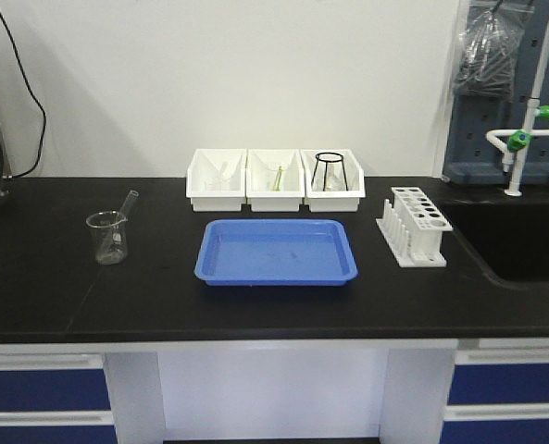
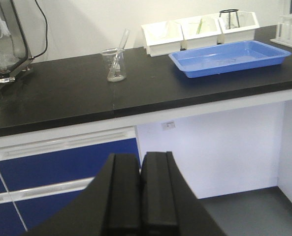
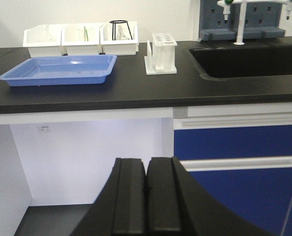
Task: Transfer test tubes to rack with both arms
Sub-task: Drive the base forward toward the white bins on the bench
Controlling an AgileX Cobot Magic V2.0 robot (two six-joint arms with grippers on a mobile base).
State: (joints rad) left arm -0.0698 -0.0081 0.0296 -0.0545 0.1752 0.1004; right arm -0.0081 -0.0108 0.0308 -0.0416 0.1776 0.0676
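Left gripper (image 2: 140,162): fingers pressed flat together, nothing between them, parked low in front of the counter (image 2: 62,98), below its edge. Right gripper (image 3: 146,167): likewise closed tight and empty, equally low.

Outward from the left claw, at twelve o'clock, a shade toward eleven: a clear beaker (image 2: 113,65) on the black top, with one test tube (image 2: 121,46) leaning in it, rim tipped toward one o'clock and poking above the glass lip. Only that one tube made out for certain; something clear in the leftmost of the white bins (image 1: 274,196), too faint to name.

Outward from the right claw, between twelve and one o'clock: the rack (image 3: 161,53), upright, holes seemingly all vacant, with the sink (image 3: 244,59) at its three o'clock. In the front view, blue tray (image 1: 276,250) at centre, beaker at its nine o'clock, rack at its three, bins at twelve.

Judged as the very start: nothing lifted, nothing racked.

For a clean first reach:
- Rise above the counter edge first.
- Spread the left fingers before arriving, not over the glass.
- Come in along the tube's own lean, not straight down.
- Pinch the bare stretch above the beaker lip, gently, so as not to drag or tip the beaker.
- Lift clear before swinging toward three o'clock.

Probably a hand-over above the tray, given beaker and rack well apart, so bring the right claw up opened and waiting.
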